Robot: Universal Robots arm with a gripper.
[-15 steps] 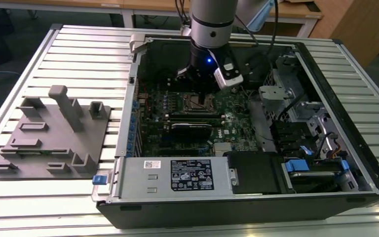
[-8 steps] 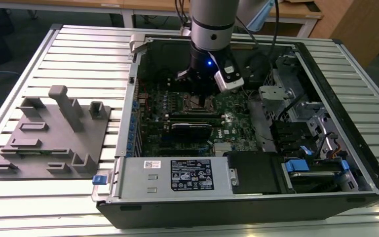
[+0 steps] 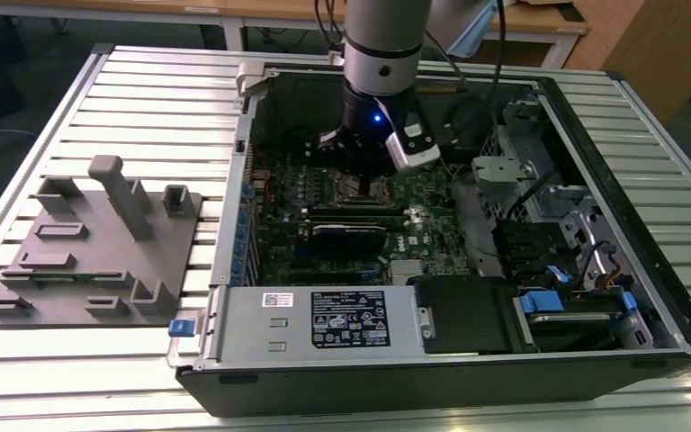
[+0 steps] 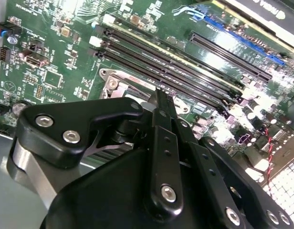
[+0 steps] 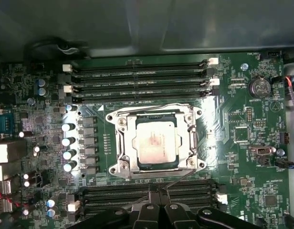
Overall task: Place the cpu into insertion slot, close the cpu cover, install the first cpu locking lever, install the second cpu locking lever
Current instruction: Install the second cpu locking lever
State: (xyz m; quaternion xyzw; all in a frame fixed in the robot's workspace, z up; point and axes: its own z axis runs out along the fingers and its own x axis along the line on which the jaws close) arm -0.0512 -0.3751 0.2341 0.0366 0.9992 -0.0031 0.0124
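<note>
Dull silver-grey, the cpu already lies flat in the insertion slot at the middle of the green motherboard, with the cpu cover folded down around it. The claw, fingers pinched together on nothing, hangs just beside the socket's edge near a thin lever wire. By my judgement a locking lever is at hand; it wants pressing down and hooking under its catch.

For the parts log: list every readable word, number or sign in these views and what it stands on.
Black-and-white label on the silver power supply box: too small to read.
White lettering on the green motherboard: a DELL logo, otherwise mostly blurred.
Marks on the silver-grey square cpu: unreadable.
The DELL logo can be quoted.
</note>
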